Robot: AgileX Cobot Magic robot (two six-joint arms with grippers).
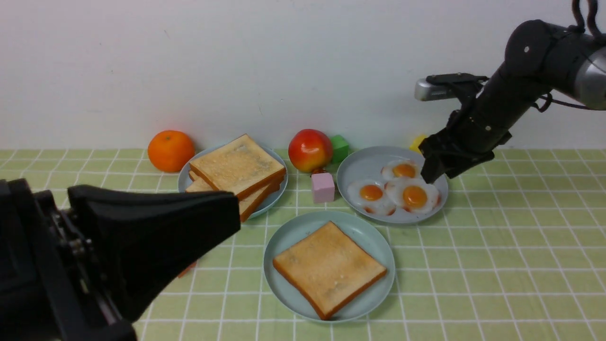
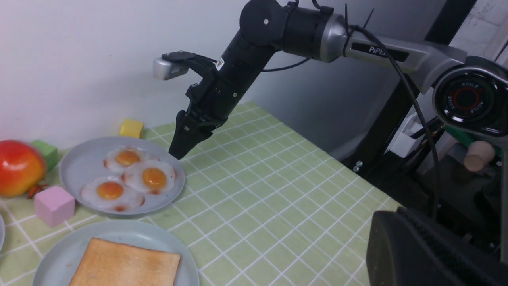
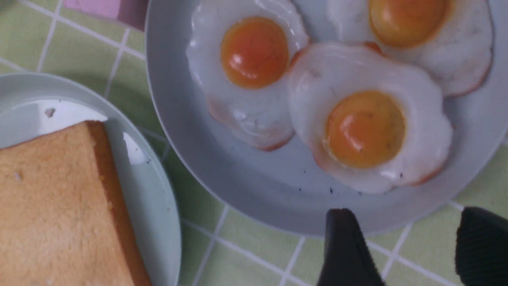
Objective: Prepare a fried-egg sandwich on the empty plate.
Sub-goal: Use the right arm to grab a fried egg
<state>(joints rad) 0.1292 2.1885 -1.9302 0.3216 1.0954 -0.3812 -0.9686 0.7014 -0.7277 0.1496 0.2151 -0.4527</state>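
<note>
Right wrist view: right gripper [image 3: 408, 242] is empty, jaws parted with a clear gap; green checked tablecloth [image 3: 254, 246] shows between the 2 black fingers [image 3: 345, 246].
Key relation: nearest fried egg [image 3: 369, 127] lies just ahead of the fingertips, past the near rim of its plate. No contact.
Egg axis: roughly round with a wavy outline and no real long axis. Approach angle looks free, by my judgement.
Egg surface: glossy white, browned edge, domed orange yolk. It is thin and flat, so it likely needs a pinch at the edge.
Other 2 eggs [image 1: 371, 193]: beside and beyond the nearest one, with edges meeting it. Risk of dragging a neighbour along.
Egg plate [image 3: 190, 167]: small, grey-blue, smooth, with a shallow rim.
Teal plate [image 1: 284, 237]: beside the egg plate, away from the gripper and toward the robot. It is larger and smooth.
Toast slice [image 1: 329, 267]: lies flat on the teal plate. Square, golden, darker crust, porous top, 1 corner toward the robot. This is where the egg goes.
Left gripper [image 1: 227, 213]: closed with nothing in it, well apart from the eggs. The right arm is the nearer one.
Toast stack [image 1: 236, 166]: farthest from the right gripper, on a 2nd grey-blue plate on the left arm's side.
Stage: bottom slice is down and the egg is not yet picked, by my judgement.
</note>
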